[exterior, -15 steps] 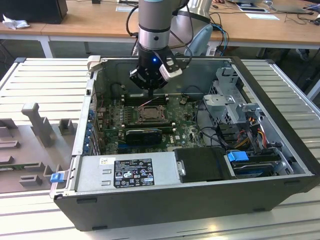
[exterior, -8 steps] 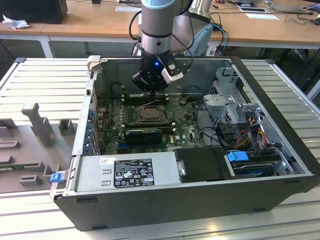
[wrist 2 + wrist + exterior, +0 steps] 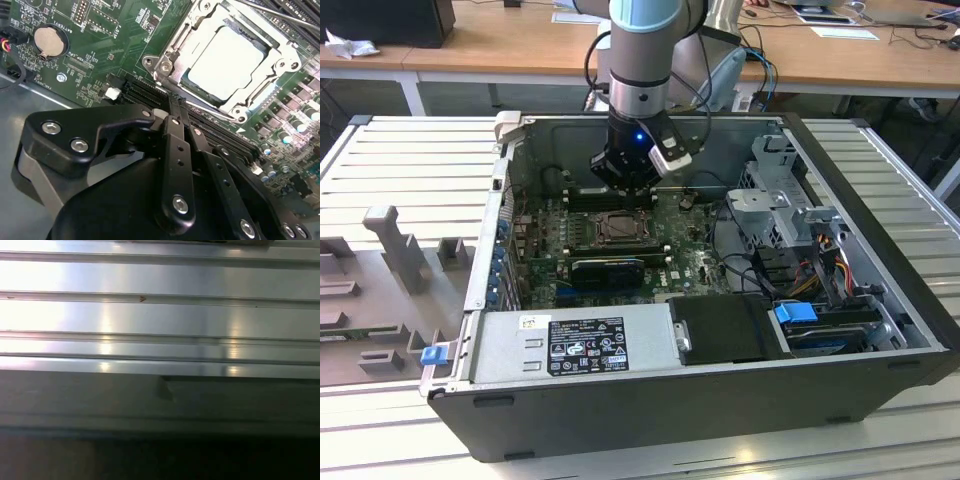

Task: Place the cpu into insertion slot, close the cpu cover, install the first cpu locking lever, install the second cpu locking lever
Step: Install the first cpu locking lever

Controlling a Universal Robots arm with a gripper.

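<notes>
The cpu (image 3: 227, 60), a pale square chip, lies flat in the insertion slot (image 3: 620, 230) on the green motherboard inside the open computer case. The silver cpu cover (image 3: 172, 55) lies down around the chip's edges, and the chip's face shows through its cut-out. A thin metal rod (image 3: 280, 14) runs along one side of the socket. My gripper (image 3: 176, 104) hangs just beside the socket, over the black memory slots, with its black fingers pressed together and nothing between them. In the exterior view the gripper (image 3: 630, 180) sits low in the case, just behind the socket.
Black memory slots (image 3: 145, 92) and a coin battery (image 3: 48, 40) flank the socket. A power supply (image 3: 575, 345), drive cage (image 3: 780, 200) and cables (image 3: 740, 250) crowd the case. The case stands on a ribbed metal table (image 3: 410, 160); ribbed metal (image 3: 160, 315) faces the first wrist view.
</notes>
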